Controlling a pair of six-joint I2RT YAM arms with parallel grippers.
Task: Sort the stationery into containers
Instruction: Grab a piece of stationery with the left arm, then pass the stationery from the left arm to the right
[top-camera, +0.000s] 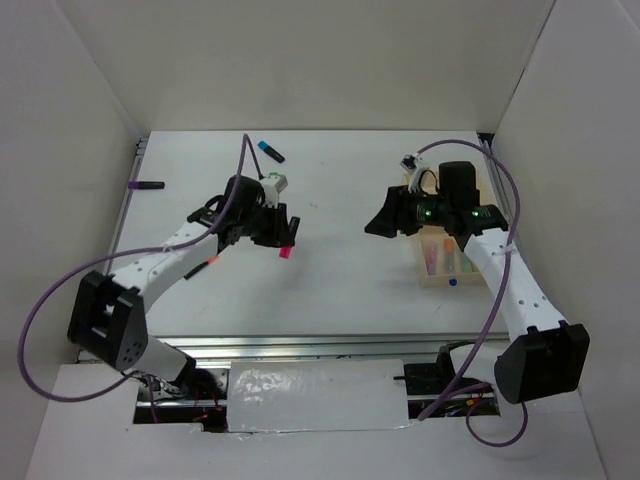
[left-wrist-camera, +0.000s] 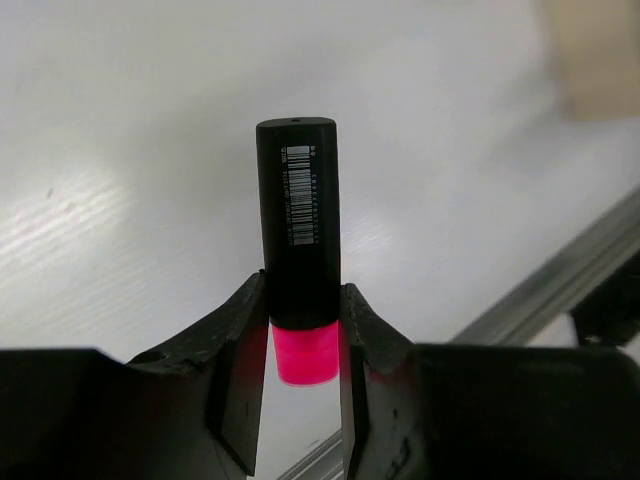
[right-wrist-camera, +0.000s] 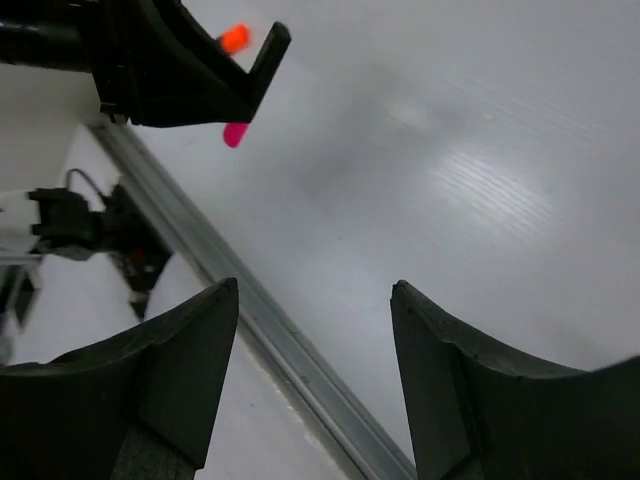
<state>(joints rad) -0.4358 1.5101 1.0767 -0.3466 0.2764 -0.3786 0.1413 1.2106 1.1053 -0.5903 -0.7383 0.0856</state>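
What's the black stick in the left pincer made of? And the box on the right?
The highlighter in the left pincer looks plastic: smooth satin black body with printed barcode, translucent glowing pink end. The tray seems pale bare wood, judging by its matte tan colour; its grain is too small to see.

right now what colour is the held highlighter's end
Bright pink on the black highlighter; left wrist view.

A highlighter (left-wrist-camera: 297, 200) sits between the left gripper's (left-wrist-camera: 300, 300) fingers, jutting past their tips. A pen (top-camera: 270, 151) lies well beyond that gripper. The tray (top-camera: 440, 281) lies just right of the right gripper (top-camera: 383, 222), partly beneath its wrist.
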